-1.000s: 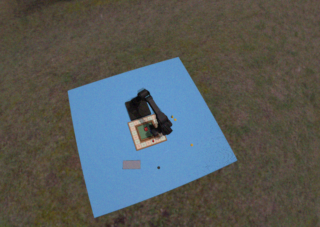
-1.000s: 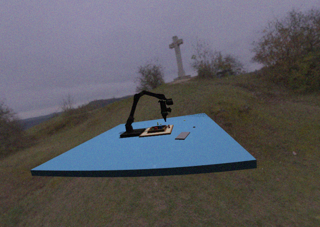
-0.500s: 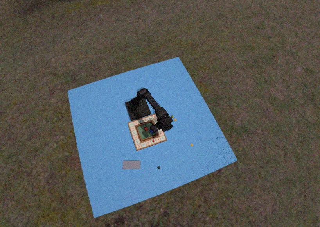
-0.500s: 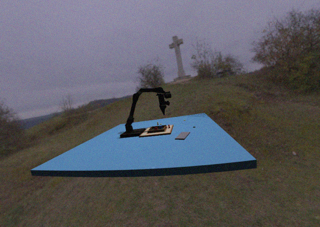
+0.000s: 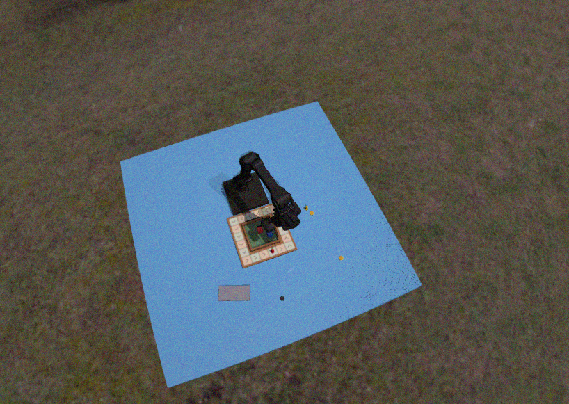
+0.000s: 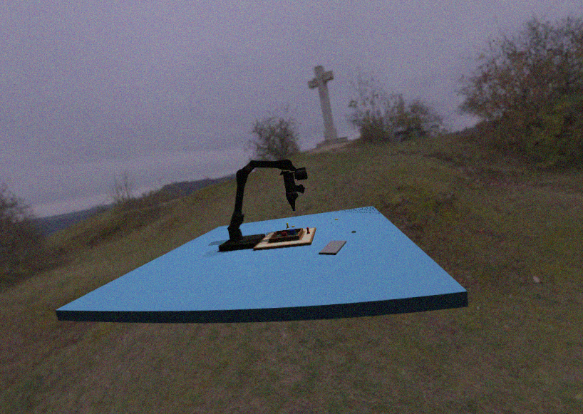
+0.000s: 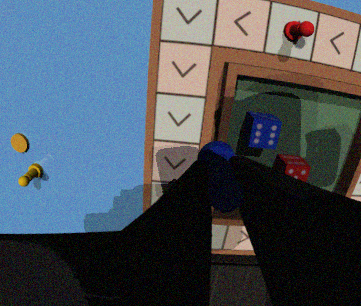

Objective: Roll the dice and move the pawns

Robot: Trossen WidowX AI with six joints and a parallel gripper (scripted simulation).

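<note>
1. Top: the arm hides the blue pawn; the red die [image 5: 259,229] [image 7: 293,167] and blue die [image 5: 269,234] [image 7: 263,131] lie inside the tray [image 5: 263,247] [image 7: 296,75].
2. Exterior: the end effector [image 5: 266,226] [image 6: 293,209] [image 7: 219,168] points down above the bench [image 6: 244,282] [image 5: 193,335] [image 7: 76,70]; its load is indistinct.
3. Wrist: it grasps the blue pawn [image 7: 223,182], partly covered, long axis running near-vertically in view. The red die is partly hidden.

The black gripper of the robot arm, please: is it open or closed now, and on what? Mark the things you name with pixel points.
Black gripper [image 5: 268,224] [image 6: 293,209] [image 7: 219,168]: closed, holding the dark blue pawn [image 7: 217,151].
</note>
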